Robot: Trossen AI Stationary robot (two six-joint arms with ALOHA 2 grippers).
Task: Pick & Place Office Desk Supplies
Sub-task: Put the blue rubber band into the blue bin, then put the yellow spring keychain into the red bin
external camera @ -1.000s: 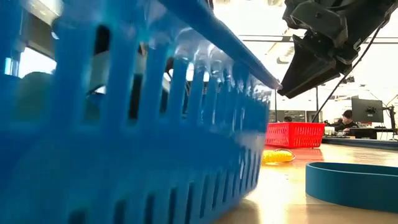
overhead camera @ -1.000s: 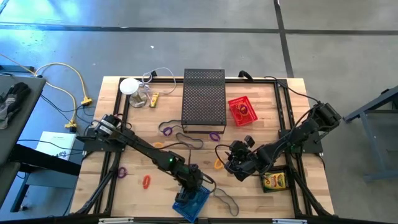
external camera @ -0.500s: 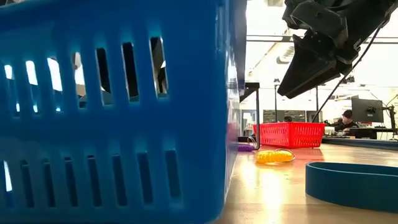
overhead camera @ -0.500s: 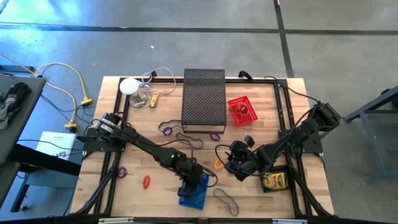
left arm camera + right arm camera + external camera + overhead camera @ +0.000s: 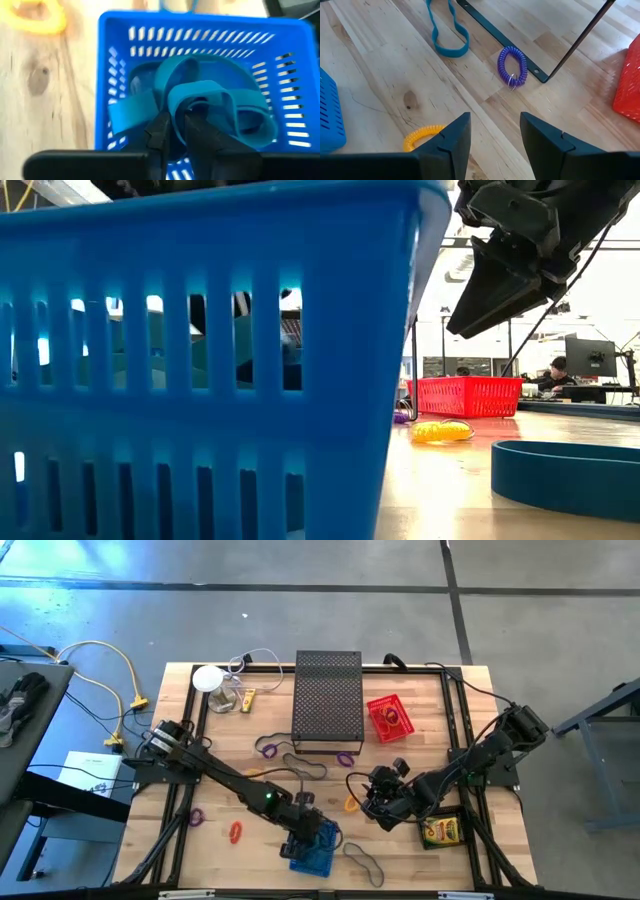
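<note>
L gripper (image 5: 172,131) over blue basket (image 5: 313,847), fingers near-closed on teal band (image 5: 200,100) (already inside) | I'd open wider, lift straight | R gripper (image 5: 495,135) fingers apart, empty, above orange coil (image 5: 422,135) on surface.

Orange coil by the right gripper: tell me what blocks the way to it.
Nothing visible does. The orange coil lies on bare wood just ahead of the open right gripper; the blue basket sits off to one side.
</note>
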